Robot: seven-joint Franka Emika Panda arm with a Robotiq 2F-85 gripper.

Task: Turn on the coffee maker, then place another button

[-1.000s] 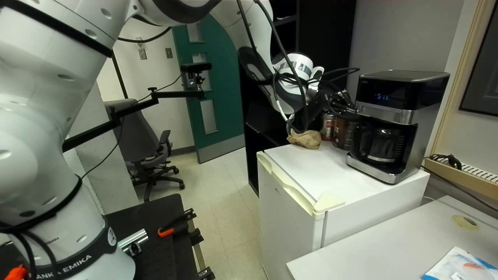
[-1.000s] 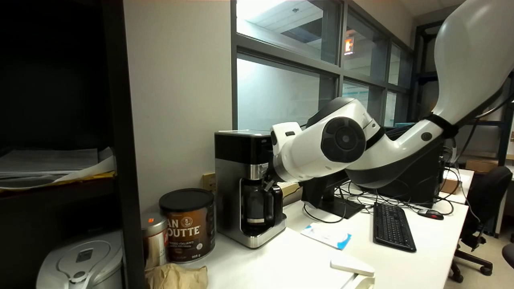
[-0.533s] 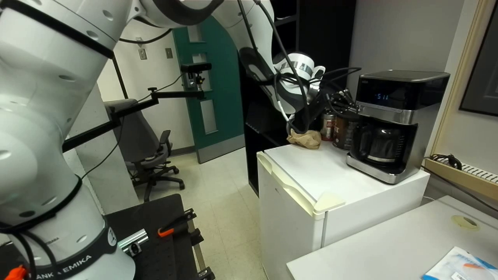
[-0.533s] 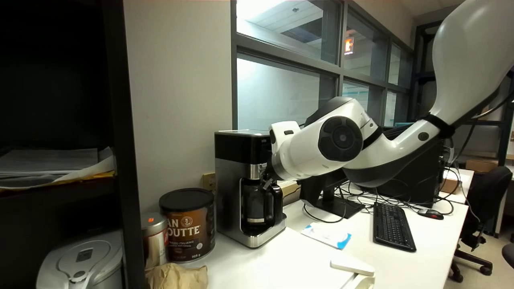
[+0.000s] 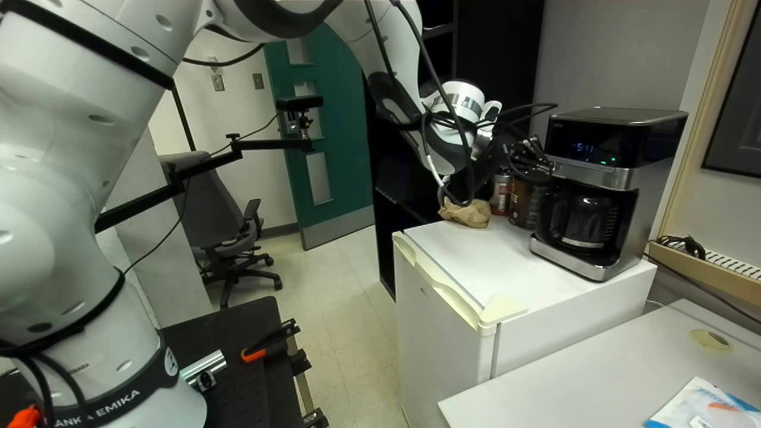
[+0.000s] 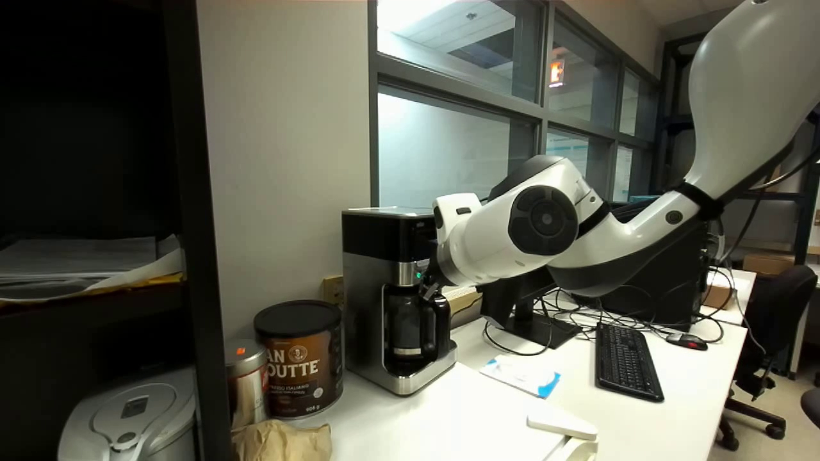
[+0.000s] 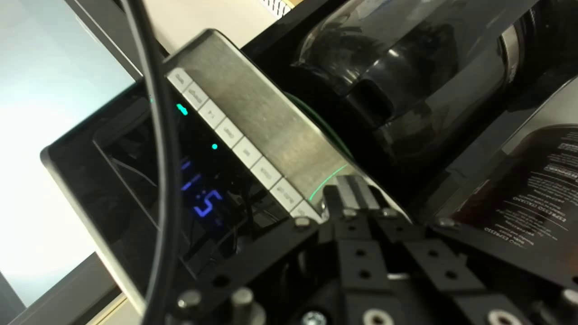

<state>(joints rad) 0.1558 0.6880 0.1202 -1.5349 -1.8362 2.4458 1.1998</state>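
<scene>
The coffee maker (image 5: 621, 178) stands on the white fridge, its carafe (image 5: 588, 220) inside. It also shows in an exterior view (image 6: 365, 314). In the wrist view, its silver band (image 7: 266, 131) bears a row of buttons (image 7: 246, 151). The dark panel shows a blue clock (image 7: 207, 203) and green lights (image 7: 182, 109). A green arc (image 7: 327, 180) glows on the band. My gripper (image 7: 356, 192) is shut and empty, fingertips together at the band's end beside the arc. They cover the spot behind them; I cannot tell whether they touch. The gripper shows in both exterior views (image 5: 548, 167) (image 6: 429, 291).
A brown coffee can (image 6: 301, 358), a smaller metal can (image 6: 246, 384) and a crumpled paper bag (image 5: 467, 213) stand beside the coffee maker. The white fridge (image 5: 475, 267) adjoins a lower desk (image 5: 571, 380). A black cable (image 7: 167, 180) crosses the wrist view.
Green lights have come on at the coffee maker's panel and band. My gripper has barely moved. The coffee maker and carafe have not moved.
</scene>
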